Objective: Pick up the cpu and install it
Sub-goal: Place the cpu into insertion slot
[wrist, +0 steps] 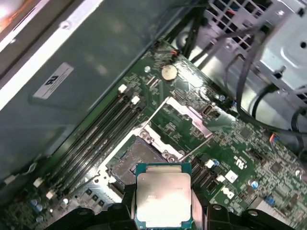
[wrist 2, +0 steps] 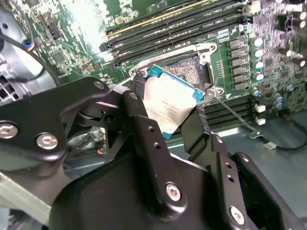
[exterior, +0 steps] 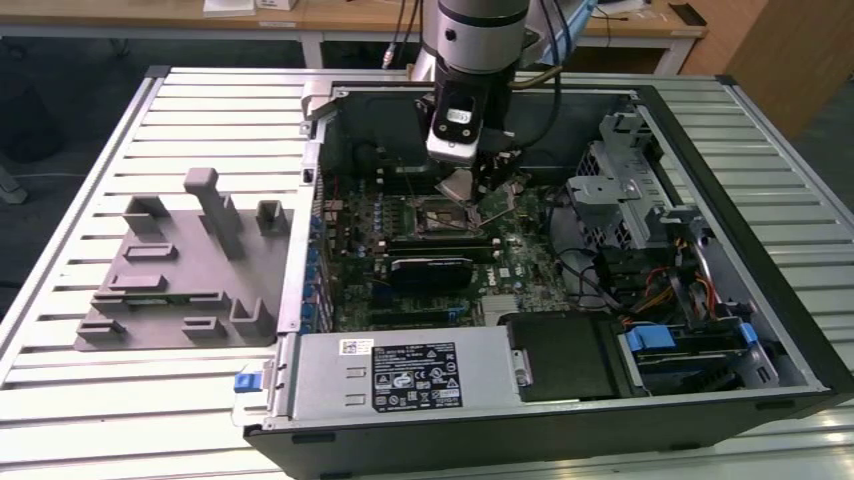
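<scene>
My gripper [wrist 2: 168, 98] is shut on the cpu [wrist 2: 169, 109], a flat square chip with a silver top and a thin green rim, its black fingers [wrist 2: 144, 127] pressing two opposite edges. In the first wrist view the cpu [wrist: 163, 199] hangs tilted just above and slightly off the open socket [wrist: 136, 160], whose metal load plate [wrist: 184, 117] is swung up. In the exterior view the gripper [exterior: 467, 188] reaches down into the open computer case [exterior: 747, 300], over the socket [exterior: 441, 215] on the green motherboard.
Long black memory slots [wrist: 96, 139] flank the socket. Cables and a metal drive cage [exterior: 627, 190] stand at the exterior view's right. A grey box with a white label [exterior: 400, 375] fills the case's near side. A grey fixture tray [exterior: 180, 270] lies on the slatted table.
</scene>
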{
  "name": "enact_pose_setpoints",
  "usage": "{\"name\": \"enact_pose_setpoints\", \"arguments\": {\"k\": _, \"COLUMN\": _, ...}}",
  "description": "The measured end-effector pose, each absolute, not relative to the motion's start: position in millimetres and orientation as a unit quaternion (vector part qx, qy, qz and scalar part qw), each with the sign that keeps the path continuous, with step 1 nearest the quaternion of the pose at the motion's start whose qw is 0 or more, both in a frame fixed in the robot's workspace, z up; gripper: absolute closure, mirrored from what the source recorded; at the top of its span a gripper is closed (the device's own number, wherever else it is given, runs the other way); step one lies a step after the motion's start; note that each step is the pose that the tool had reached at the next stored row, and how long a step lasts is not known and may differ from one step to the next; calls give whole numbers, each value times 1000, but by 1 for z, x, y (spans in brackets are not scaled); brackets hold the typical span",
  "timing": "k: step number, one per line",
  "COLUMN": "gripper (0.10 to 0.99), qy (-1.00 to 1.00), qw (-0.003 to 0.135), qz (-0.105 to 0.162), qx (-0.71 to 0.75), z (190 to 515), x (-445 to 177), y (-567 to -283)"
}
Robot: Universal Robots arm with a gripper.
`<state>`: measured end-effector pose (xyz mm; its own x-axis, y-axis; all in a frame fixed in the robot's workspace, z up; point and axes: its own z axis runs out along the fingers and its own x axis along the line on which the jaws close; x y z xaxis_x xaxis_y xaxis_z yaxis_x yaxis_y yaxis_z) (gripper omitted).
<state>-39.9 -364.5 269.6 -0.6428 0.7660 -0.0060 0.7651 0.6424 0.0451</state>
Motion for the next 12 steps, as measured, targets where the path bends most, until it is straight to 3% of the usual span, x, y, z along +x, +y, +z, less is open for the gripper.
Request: {"name": "enact_pose_setpoints", "arguments": {"k": 12, "gripper": 545, "qy": 863, "qw": 14, "qz": 18, "qx": 505, "z": 269, "x": -40, "y": -365}}
